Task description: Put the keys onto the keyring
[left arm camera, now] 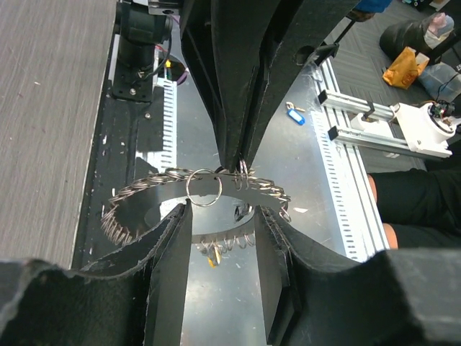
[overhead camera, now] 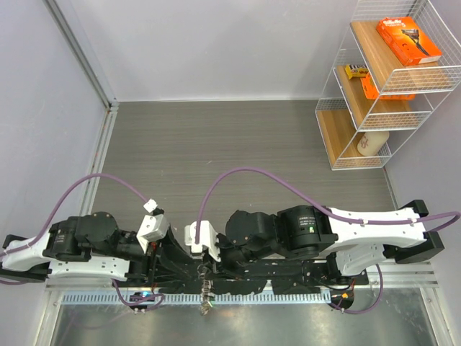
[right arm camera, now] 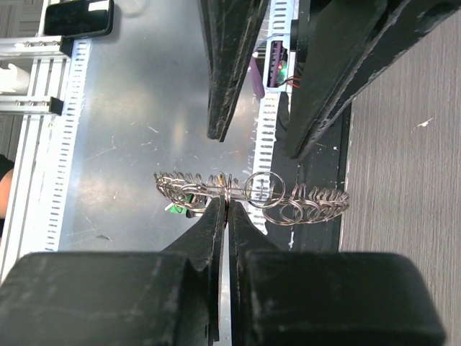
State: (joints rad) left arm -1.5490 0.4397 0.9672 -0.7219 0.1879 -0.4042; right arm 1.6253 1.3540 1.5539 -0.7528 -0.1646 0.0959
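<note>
The keyring (right arm camera: 252,189) is a thin silver ring fringed with many small silver loops and a small green tag (right arm camera: 175,209). It hangs edge-on over the metal strip at the table's near edge, and shows in the top view as the keyring (overhead camera: 207,292). My right gripper (right arm camera: 227,203) is shut on its wire near the middle. In the left wrist view the keyring (left arm camera: 202,184) lies just beyond my left gripper (left arm camera: 223,210), which stands open with its fingers either side of one larger loop and nothing clamped. A loose key with a blue tag lies on the metal sheet.
A wire shelf rack (overhead camera: 382,79) with orange boxes stands at the back right. A slotted white cable duct (overhead camera: 144,297) runs along the near edge. The key's small blue tag (left arm camera: 295,115) lies on the metal sheet. A phone (right arm camera: 75,18) rests on the frame.
</note>
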